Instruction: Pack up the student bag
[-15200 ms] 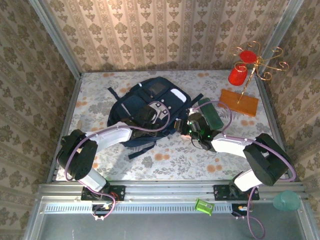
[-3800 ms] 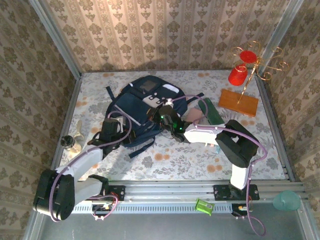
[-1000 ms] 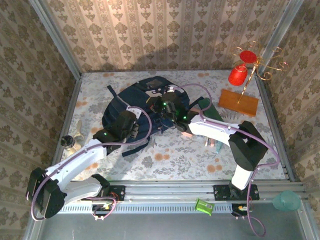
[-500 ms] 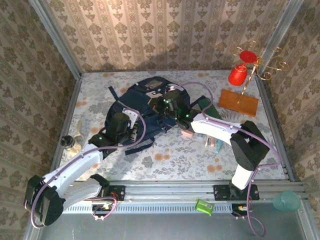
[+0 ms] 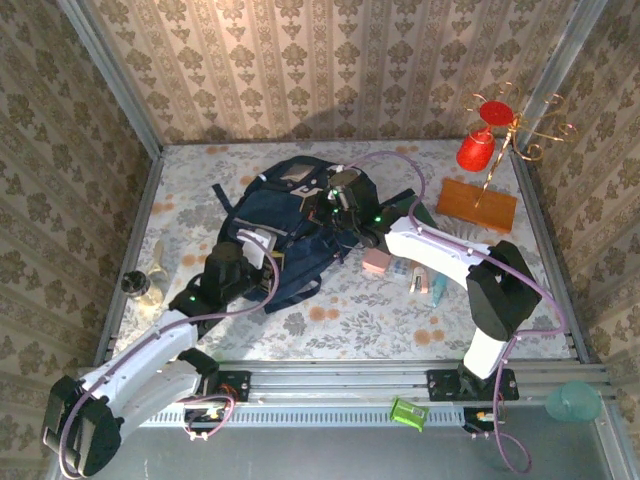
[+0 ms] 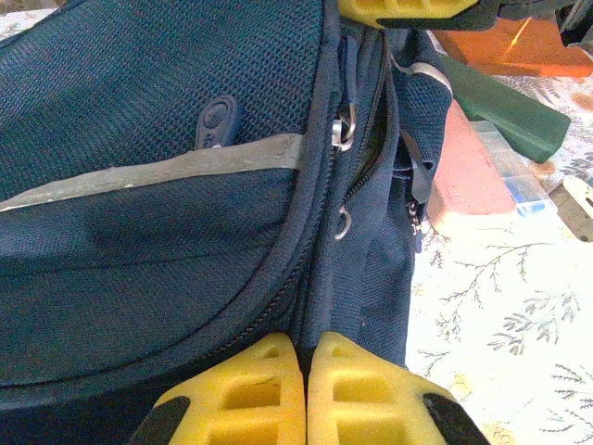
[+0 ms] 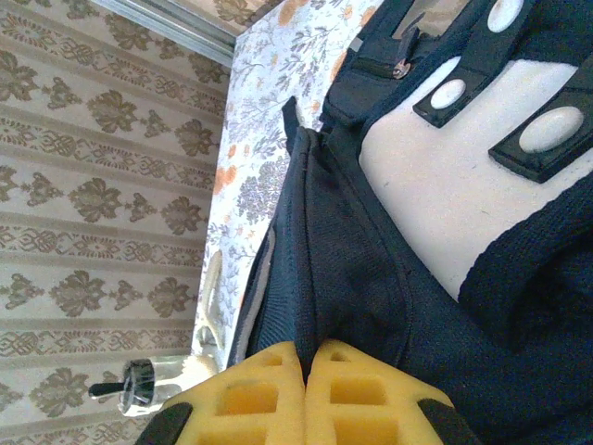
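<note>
Bag [image 5: 300, 215] lies mid-tabletop [image 5: 340, 320], toward the back, front patches up, one strap trailing on the near side. L pincer [image 6: 306, 362] is clenched on a fold of bag fabric at the near-left edge, below a part-open zip [image 6: 366, 158]. R pincer [image 7: 304, 362] is clenched on fabric at the bag's far side, by the white patches [image 7: 435, 204]. Pink block [image 5: 375, 262] sits on the tabletop just R of the bag, w/ green case [image 6: 500, 111] farther back.

Lab test cell dressed as home: wallpaper panels [image 5: 330, 70], aluminium frame [image 5: 340, 378], floral tabletop [image 5: 350, 320].
</note>
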### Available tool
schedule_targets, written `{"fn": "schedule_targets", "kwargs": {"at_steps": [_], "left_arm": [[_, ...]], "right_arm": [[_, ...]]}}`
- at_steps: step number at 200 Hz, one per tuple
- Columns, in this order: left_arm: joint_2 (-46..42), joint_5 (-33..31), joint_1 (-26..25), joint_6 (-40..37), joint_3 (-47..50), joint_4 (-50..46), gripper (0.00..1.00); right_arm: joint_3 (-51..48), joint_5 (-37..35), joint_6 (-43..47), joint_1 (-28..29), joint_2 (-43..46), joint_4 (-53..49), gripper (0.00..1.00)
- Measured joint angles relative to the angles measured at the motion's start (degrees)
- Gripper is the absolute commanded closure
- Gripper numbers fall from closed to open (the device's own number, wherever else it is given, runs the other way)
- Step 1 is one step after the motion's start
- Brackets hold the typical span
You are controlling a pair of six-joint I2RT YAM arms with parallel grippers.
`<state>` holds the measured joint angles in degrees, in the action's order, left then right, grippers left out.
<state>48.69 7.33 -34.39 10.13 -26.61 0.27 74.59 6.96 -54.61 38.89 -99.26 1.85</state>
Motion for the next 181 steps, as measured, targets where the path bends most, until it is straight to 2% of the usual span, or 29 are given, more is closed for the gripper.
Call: {"fn": "schedule_targets", "kwargs": {"at_steps": [51, 78, 139, 181], "left_arm": [[2.4, 0.1, -0.1, 0.1, -1.2, 0.0, 1.00], [5.4, -2.4, -1.2, -0.7, -3.1, -0.3, 1.00], [11.9, -9.1, -2.7, -2.3, -6.3, -0.2, 0.74], [14.7, -14.5, -2.7, -2.4, -7.8, -0.2, 0.63]], "right_arm": [[0.0, 0.8, 0.7, -0.5, 0.0, -0.3, 1.00], [-0.1, 0.9, -0.5, -0.9, -0.1, 0.9, 1.00], [-1.9, 1.2, -7.2, -1.0, -0.8, 6.6, 1.00], [-1.9, 0.8, -8.8, -0.1, -1.0, 7.4, 1.00]]}}
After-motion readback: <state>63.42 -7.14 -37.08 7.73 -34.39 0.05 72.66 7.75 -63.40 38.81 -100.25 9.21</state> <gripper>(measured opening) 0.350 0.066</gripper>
